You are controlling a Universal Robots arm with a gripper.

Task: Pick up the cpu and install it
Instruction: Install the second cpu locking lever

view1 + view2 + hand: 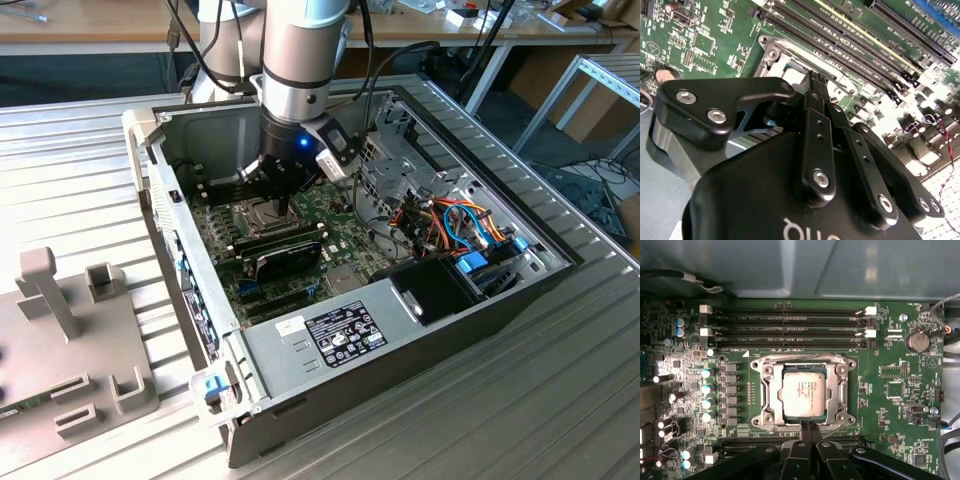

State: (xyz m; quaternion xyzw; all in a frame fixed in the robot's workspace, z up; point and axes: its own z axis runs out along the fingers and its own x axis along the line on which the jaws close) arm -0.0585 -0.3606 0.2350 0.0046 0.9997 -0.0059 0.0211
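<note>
Black finger links of your gripper [808,426] fill the near edge of the first wrist view, and the two fingers [803,432] run side by side with their tips pressed together, holding nothing. Those tips stand just at the edge of the socket frame [765,395], close to the chip but not on it. You can see the cpu [803,393] lying flat inside the socket, its dull silver top square with the metal frame around it, on the green motherboard [895,390]. Beyond the socket, four long black memory slots [785,330] lie parallel with white clips at the ends of two, and a round coin battery [917,340] sits off to one side of them. In the second wrist view the same closed fingers [816,120] reach over the socket [771,52], and a pale corner of the chip shows past them. In the exterior view your arm [300,50] comes down into the open computer case [330,340], which lies on the ribbed metal bench [560,400]; the gripper [284,205] hangs right over the socket area. A grey plastic fixture [60,340] stands on the bench at the exterior view's left, well apart from the case.
</note>
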